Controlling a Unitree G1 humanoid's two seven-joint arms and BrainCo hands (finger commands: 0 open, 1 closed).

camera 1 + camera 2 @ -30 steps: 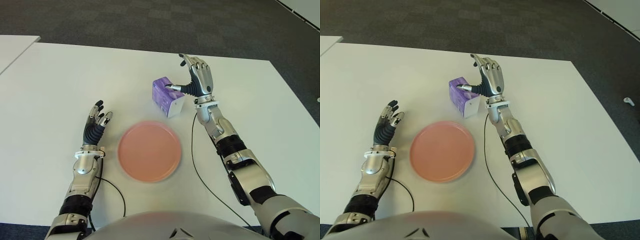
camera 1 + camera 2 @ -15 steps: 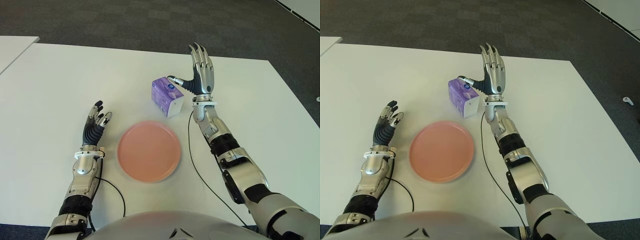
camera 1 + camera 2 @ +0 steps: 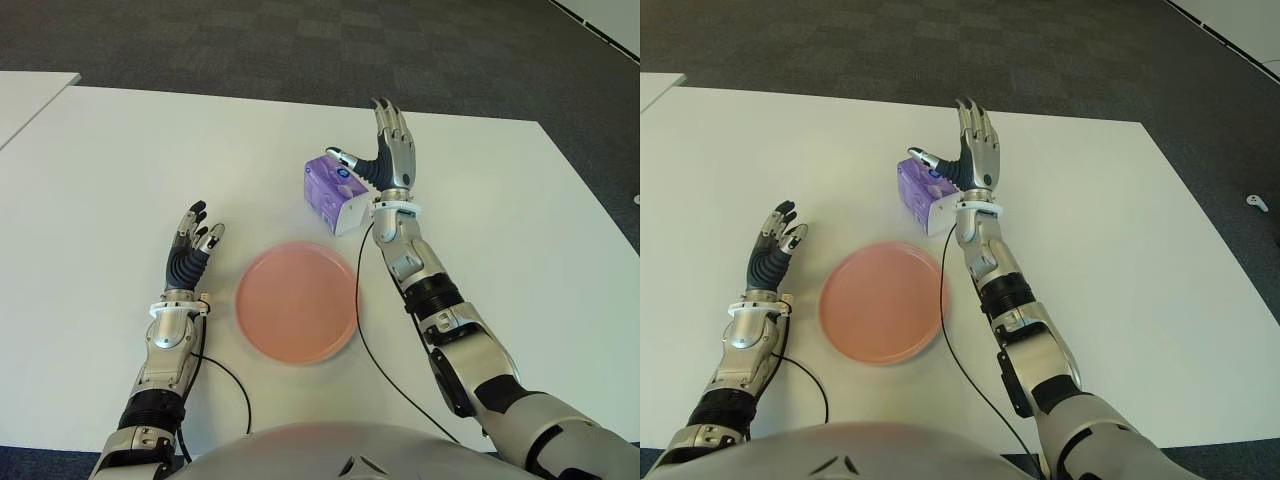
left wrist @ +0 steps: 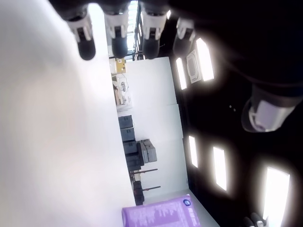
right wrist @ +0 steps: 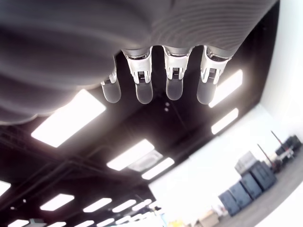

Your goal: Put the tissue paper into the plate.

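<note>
— Where's our tissue pack (image 3: 334, 193)?
— On the counter (image 3: 120, 160), just beyond the plate (image 3: 297, 301) — not in it yet.
— How will it handle?
— Light and soft, we judge; take it across its sides.
— Our hands?
— Right hand (image 3: 391, 160) beside the pack, fingers (image 5: 173, 80) spread, holding nothing. Left hand (image 3: 190, 252) left of the plate, relaxed.
</note>
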